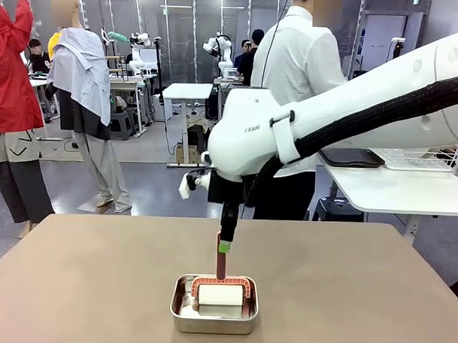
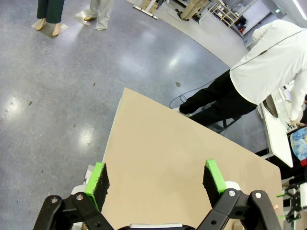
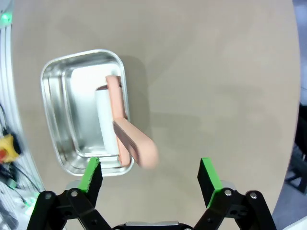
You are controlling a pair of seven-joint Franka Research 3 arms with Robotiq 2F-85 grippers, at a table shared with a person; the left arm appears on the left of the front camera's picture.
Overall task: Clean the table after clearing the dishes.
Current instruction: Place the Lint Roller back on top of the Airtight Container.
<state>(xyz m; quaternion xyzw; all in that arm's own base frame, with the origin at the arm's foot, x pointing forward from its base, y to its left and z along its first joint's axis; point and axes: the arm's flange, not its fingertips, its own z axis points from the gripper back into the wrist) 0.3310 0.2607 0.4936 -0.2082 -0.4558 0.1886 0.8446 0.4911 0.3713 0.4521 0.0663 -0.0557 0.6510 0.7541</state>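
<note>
Steel pan (image 1: 213, 312) sits at near edge of surface (image 1: 97, 287), lint roller (image 1: 220, 293) inside, handle up for pickup. Right fingers (image 3: 151, 173) spread above handle; left fingers (image 2: 158, 178) spread, idle. No dishes on surface.

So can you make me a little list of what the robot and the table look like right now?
table: brownish top, bare apart from the pan
steel pan: on the near middle of the table
lint roller: white roll lying in the pan, pink handle sticking up
right gripper: open, above the pink handle, not holding it
left gripper: open, holding nothing, high over the table edge
person: white shirt, standing beyond the far side
</note>
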